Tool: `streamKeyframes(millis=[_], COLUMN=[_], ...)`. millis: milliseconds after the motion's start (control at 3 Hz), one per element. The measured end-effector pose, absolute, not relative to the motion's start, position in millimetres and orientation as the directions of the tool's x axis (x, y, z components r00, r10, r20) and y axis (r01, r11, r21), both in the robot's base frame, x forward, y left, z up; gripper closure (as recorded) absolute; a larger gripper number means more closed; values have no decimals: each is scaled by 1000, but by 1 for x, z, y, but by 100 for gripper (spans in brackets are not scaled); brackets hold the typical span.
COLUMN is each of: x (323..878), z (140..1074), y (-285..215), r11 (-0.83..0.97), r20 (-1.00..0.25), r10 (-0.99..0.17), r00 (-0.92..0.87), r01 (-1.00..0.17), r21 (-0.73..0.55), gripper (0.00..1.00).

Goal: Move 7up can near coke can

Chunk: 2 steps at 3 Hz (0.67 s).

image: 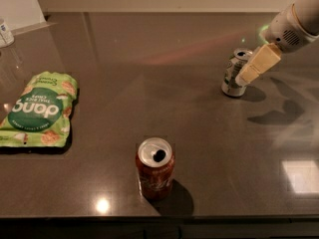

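The 7up can [232, 78], silver-grey with a green logo, stands upright at the right rear of the dark table. The gripper [251, 68] comes in from the upper right on a white arm. Its beige tip hangs open in front of the right side of the 7up can and covers part of it. The coke can [155, 169], red with an opened silver top, stands upright near the table's front edge, well apart from the 7up can, to its front left.
A green snack bag [40, 108] lies flat at the left. A small clear bottle [5, 33] stands at the far left rear. The table's front edge [159, 217] runs just in front of the coke can.
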<state>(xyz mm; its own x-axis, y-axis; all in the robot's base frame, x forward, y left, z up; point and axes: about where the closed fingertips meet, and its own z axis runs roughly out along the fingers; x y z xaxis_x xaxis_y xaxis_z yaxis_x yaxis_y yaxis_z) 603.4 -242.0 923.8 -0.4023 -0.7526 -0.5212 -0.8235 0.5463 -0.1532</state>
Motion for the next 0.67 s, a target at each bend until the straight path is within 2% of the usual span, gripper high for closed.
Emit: streamKeyframes(millis=[333,667], x=[604,606], z=[913,904], y=[-243,-241], r11=[551,543], r20=[-522,-526], r10=[-743,-737], r00=[-419,-423], r01=[-826,-835], r21=[-120,-88], gripper=[0,24])
